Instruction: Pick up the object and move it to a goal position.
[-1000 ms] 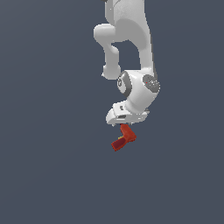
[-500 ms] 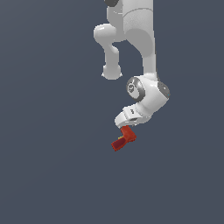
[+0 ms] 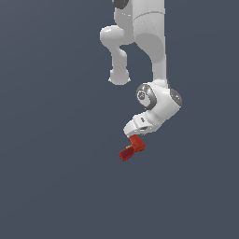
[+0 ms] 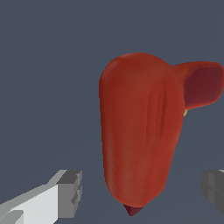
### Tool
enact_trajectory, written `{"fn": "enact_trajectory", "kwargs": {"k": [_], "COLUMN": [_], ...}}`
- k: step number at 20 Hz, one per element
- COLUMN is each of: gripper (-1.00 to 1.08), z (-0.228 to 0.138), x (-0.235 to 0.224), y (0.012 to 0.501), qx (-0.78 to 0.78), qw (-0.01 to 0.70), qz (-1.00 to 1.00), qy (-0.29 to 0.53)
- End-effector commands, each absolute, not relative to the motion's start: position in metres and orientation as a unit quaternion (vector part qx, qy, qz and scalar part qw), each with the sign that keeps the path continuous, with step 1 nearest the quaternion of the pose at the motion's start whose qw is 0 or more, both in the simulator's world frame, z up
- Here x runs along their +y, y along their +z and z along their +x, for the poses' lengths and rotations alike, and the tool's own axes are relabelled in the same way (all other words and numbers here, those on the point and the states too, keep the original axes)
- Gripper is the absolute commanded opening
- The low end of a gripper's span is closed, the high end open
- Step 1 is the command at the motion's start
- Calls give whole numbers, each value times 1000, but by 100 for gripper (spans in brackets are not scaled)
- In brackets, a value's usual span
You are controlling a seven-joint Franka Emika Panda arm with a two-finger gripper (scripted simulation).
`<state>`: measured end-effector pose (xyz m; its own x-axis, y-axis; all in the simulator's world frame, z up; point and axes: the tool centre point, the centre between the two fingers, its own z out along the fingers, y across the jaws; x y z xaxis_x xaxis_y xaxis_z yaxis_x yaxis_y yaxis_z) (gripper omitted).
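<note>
The object point(image 3: 131, 148) is a small glossy red drill-shaped thing lying on the dark grey floor, its handle angled toward the exterior view's left. My white gripper point(image 3: 136, 135) hangs directly over it, reaching its upper end. In the wrist view the object point(image 4: 140, 131) fills the middle, with its dark red tip point(image 4: 132, 210) between the fingers. My gripper point(image 4: 142, 190) is open. One grey finger pad point(image 4: 71, 192) and the other point(image 4: 214, 190) stand on either side of the body, each with a visible gap to it.
A uniform dark grey floor point(image 3: 51, 186) surrounds the object on all sides. The white arm point(image 3: 149, 46) rises above the gripper. No other objects or a goal marker show.
The arm's wrist has swung toward the exterior view's right and lowered a little. The gripper stays over the object, which has not moved.
</note>
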<state>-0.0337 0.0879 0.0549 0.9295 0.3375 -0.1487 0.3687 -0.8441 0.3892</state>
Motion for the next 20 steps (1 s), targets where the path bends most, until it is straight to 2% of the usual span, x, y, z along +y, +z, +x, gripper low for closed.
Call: {"fn": "enact_trajectory", "kwargs": {"k": [1, 8, 9, 20], "gripper": [108, 108, -100, -100], "z": [-34, -35, -35, -35], "x": [85, 76, 76, 77], "y": [48, 30, 30, 32], "qx": [184, 185, 185, 185], "qw": [210, 211, 211, 211], "qz": [959, 959, 959, 959], "qy": [-38, -37, -37, -37]}}
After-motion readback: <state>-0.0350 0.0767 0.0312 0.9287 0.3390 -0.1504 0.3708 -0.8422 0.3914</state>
